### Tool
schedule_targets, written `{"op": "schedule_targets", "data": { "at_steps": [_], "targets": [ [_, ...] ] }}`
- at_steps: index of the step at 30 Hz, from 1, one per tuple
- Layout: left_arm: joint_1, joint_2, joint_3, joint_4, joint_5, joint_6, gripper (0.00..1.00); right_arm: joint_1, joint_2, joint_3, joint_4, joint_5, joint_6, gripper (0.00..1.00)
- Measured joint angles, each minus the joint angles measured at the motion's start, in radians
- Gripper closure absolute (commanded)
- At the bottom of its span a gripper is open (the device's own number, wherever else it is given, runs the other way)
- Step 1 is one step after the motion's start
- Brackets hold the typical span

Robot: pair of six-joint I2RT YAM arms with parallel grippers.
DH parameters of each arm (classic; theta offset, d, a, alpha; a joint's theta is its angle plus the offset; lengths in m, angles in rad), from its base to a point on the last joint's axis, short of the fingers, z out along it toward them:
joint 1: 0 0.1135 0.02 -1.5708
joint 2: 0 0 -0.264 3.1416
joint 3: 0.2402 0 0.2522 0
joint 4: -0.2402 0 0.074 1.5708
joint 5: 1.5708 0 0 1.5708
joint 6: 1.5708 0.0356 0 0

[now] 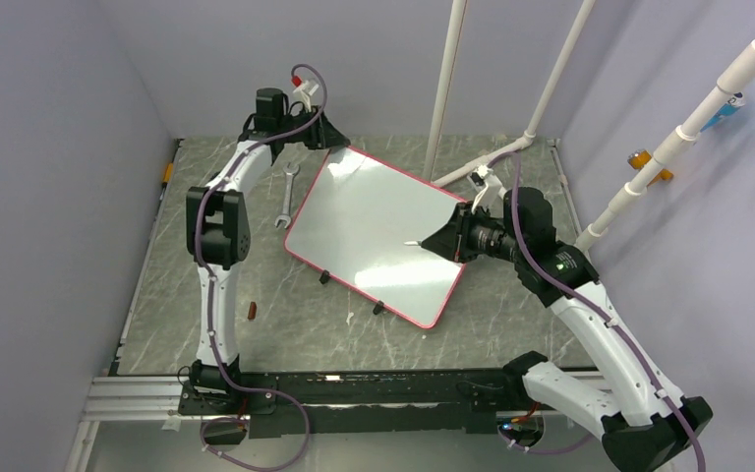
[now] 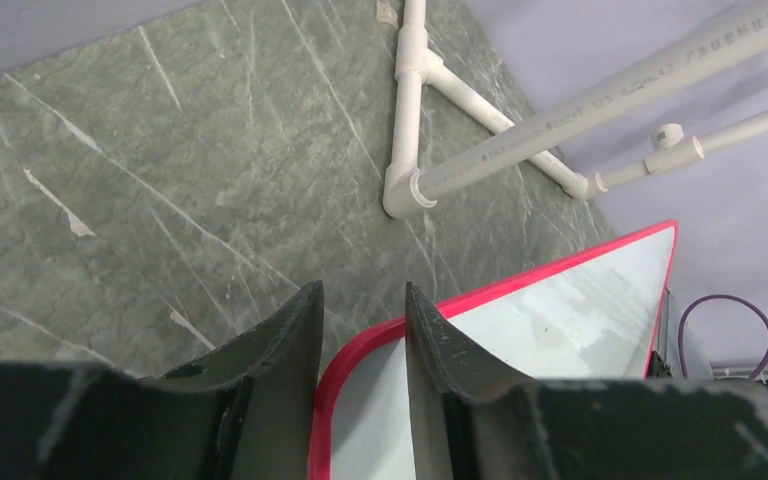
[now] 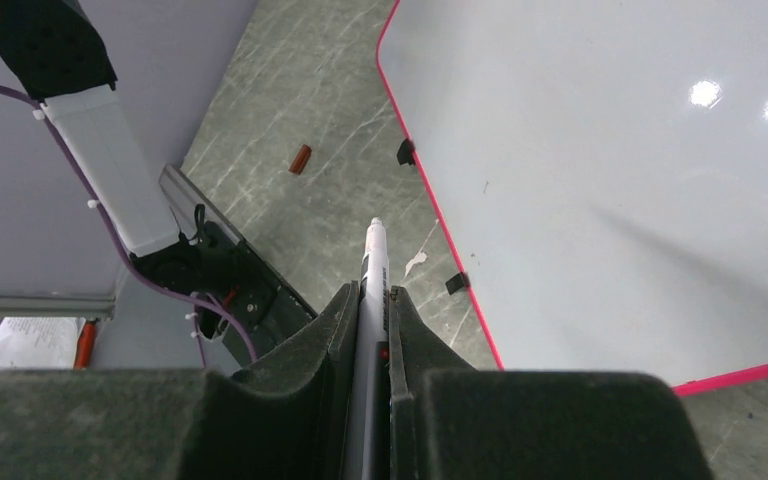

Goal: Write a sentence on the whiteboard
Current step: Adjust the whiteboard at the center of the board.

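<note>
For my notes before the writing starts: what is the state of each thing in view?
whiteboard: tilted, nothing written yet
marker: held in right gripper
right gripper: shut on marker
left gripper: open, astride whiteboard corner
wrench: lying loose beside whiteboard

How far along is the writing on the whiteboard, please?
Done: the right tool is clamped on a marker. In hand: the left tool straddles a far corner of the whiteboard, jaws apart, and the marker's tip hangs over the board. Left: the whole sentence; the white surface shows no words yet.
</note>
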Motion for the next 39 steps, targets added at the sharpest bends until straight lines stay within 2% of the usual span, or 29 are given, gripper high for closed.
{"op": "schedule_targets", "data": {
  "at_steps": [8,18,29,33,35,39],
  "targets": [
    [0.011,-0.145,-0.195,0.016,-0.016,0.022,0.65,0.005,-0.038,0.000,-0.009,0.001,0.006,1.00],
    [0.009,-0.365,-0.532,0.122,-0.062,0.030,0.67,0.008,-0.080,0.000,-0.043,0.003,0.014,1.00],
    [0.008,-0.574,-0.814,0.198,-0.134,0.037,0.61,0.010,-0.092,-0.001,-0.045,0.002,0.024,1.00],
    [0.008,-0.626,-0.873,0.200,-0.143,0.055,0.52,0.010,-0.090,-0.001,-0.045,0.002,0.024,1.00],
    [0.008,-0.653,-0.902,0.195,-0.145,0.064,0.42,0.010,-0.087,-0.001,-0.045,0.002,0.024,1.00],
    [-0.002,-0.694,-0.933,0.161,-0.145,0.101,0.15,0.010,-0.074,-0.001,-0.045,0.002,0.024,1.00]
  ]
}}
